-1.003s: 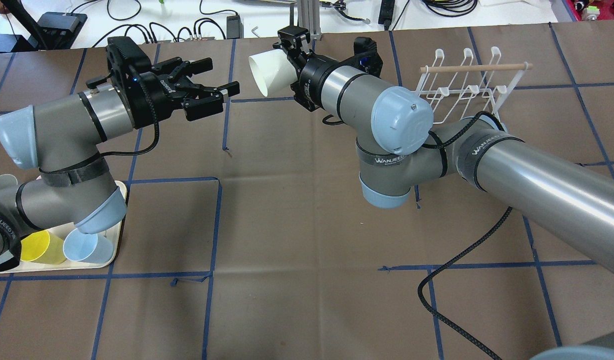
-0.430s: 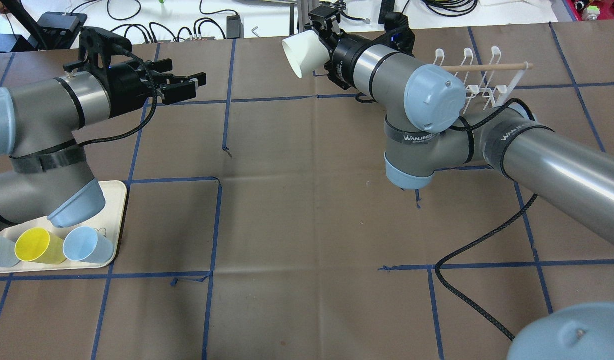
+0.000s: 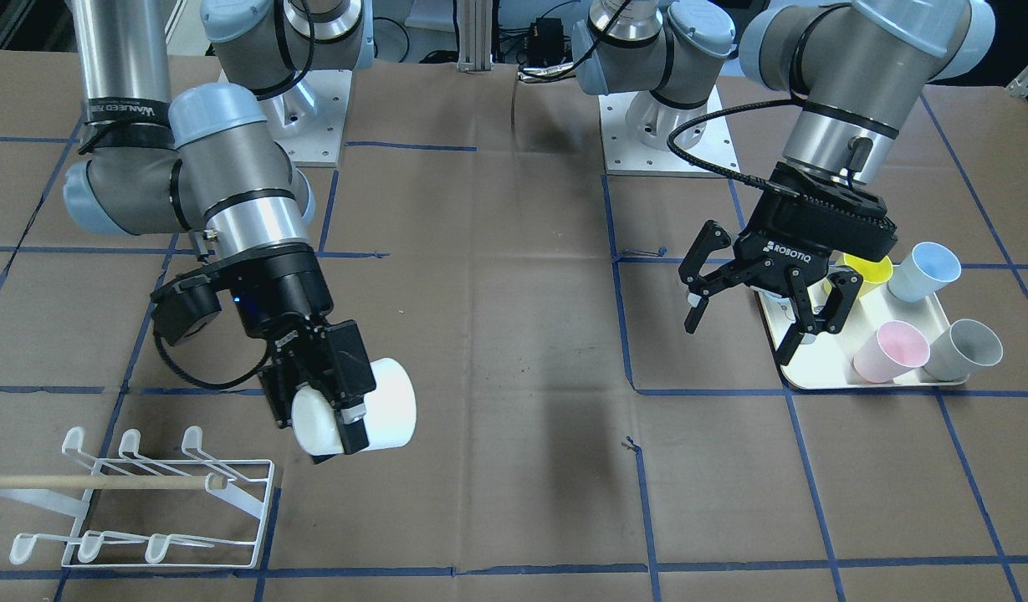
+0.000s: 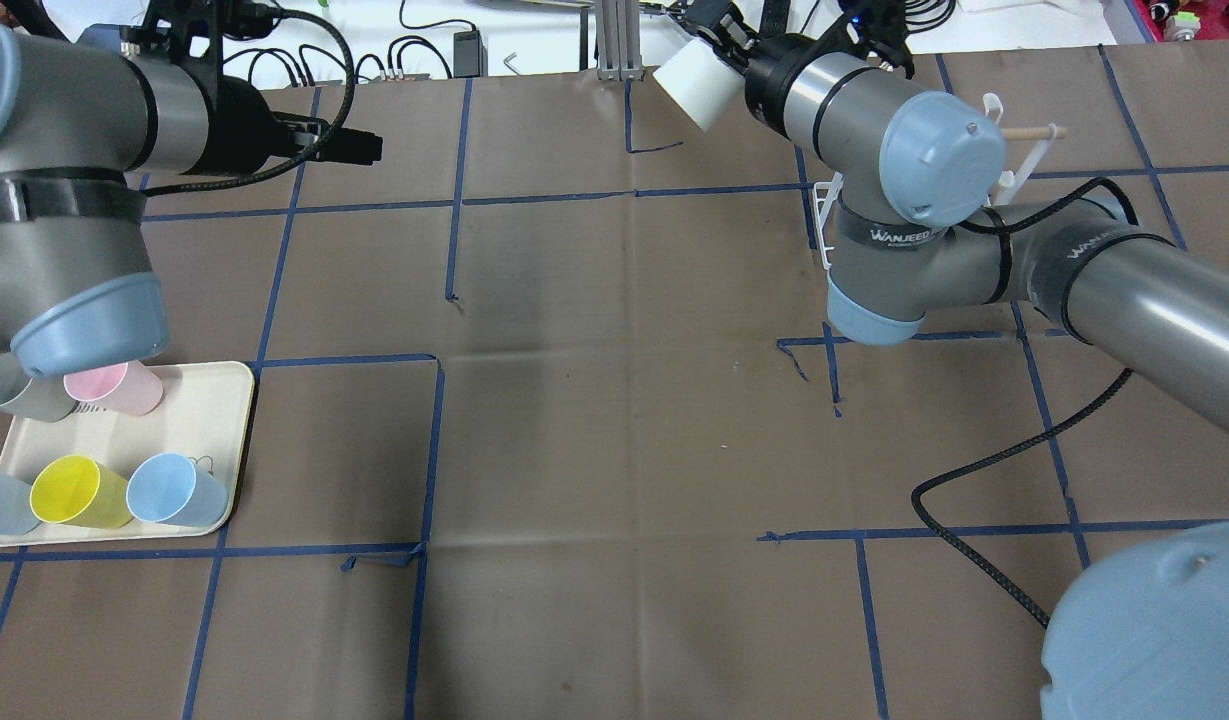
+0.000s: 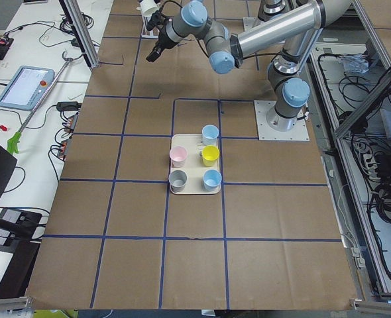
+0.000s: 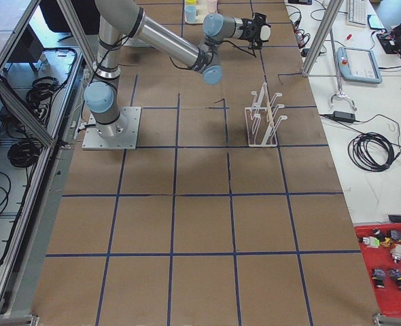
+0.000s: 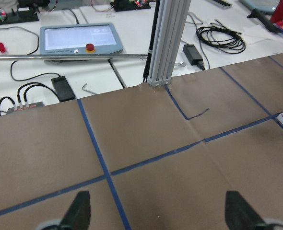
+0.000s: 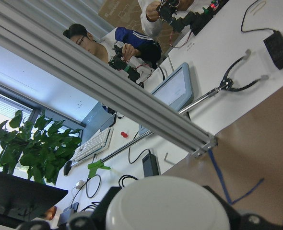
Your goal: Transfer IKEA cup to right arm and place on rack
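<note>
My right gripper (image 3: 340, 418) is shut on the base of a white IKEA cup (image 3: 392, 401), held on its side in the air, mouth pointing away from the wrist. The cup also shows in the overhead view (image 4: 696, 82), near the table's far edge. The right wrist view shows the cup's bottom (image 8: 168, 203) between the fingers. The white wire rack (image 3: 137, 493) with its wooden dowel stands on the table just beside the held cup; in the overhead view the rack (image 4: 1016, 160) is mostly hidden behind my right arm. My left gripper (image 3: 744, 334) is open and empty, over bare table between the tray and the far edge.
A cream tray (image 3: 815, 372) holds pink (image 3: 886, 349), grey (image 3: 965, 347), yellow and blue cups, seen also in the overhead view (image 4: 214, 420). A black cable (image 4: 984, 470) hangs from my right arm. An aluminium post (image 4: 614, 40) stands at the far edge.
My right arm has carried the white cup to the right and toward the far edge, nearer the rack. My left arm has drawn back to the left, its gripper still open and empty.
</note>
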Available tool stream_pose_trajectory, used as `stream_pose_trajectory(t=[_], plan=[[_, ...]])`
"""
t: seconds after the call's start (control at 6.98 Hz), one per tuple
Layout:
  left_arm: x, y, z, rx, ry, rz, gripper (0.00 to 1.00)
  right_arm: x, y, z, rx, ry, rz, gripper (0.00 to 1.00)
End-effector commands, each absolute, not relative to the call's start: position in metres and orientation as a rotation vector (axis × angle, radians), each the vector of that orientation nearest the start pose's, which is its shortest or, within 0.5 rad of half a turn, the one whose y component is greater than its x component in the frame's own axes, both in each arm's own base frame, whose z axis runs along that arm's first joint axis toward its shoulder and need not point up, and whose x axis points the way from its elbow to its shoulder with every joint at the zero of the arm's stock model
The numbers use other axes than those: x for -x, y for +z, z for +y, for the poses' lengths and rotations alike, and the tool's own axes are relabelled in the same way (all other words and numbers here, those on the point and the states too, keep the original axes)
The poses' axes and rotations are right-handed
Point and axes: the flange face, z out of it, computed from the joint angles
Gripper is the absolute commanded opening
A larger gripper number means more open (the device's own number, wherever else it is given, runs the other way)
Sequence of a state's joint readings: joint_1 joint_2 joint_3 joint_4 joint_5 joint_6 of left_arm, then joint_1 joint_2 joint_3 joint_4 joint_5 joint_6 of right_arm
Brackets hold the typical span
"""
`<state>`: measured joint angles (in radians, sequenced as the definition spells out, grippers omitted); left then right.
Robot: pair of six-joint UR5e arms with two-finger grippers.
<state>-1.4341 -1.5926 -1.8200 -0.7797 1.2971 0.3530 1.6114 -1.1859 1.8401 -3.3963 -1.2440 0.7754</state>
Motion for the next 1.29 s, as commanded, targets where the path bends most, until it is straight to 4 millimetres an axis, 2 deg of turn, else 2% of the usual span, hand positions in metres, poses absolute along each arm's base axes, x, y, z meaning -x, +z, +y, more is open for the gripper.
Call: stream_pose_trajectory(t=[0.0, 0.14, 0.29, 0.43, 0.57, 0.72, 1.15], plan=[[0.116, 0.495, -0.540, -0.293, -0.419, 3.128, 0.99, -0.122, 0.377, -0.610, -0.292, -1.443, 2.257, 0.14], [0.119, 0.500, -0.530, -0.087, -0.226, 3.188, 0.99, -0.107, 0.367, -0.628, -0.179, -1.507, 2.326, 0.12], [0.121, 0.504, -0.521, -0.064, -0.160, 3.194, 0.99, -0.093, 0.346, -0.652, -0.111, -1.542, 2.372, 0.11], [0.117, 0.492, -0.508, -0.061, -0.053, 3.153, 0.99, -0.087, 0.342, -0.666, -0.044, -1.615, 2.390, 0.11], [0.115, 0.489, -0.500, -0.062, 0.025, 3.116, 0.99, -0.066, 0.335, -0.675, -0.007, -1.701, 2.421, 0.11], [0.115, 0.489, -0.498, -0.055, 0.033, 3.117, 0.99, -0.048, 0.329, -0.677, 0.058, -1.754, 2.459, 0.11], [0.105, 0.483, -0.493, -0.051, 0.040, 3.123, 0.99, -0.048, 0.300, -0.672, 0.131, -1.762, 2.501, 0.12]])
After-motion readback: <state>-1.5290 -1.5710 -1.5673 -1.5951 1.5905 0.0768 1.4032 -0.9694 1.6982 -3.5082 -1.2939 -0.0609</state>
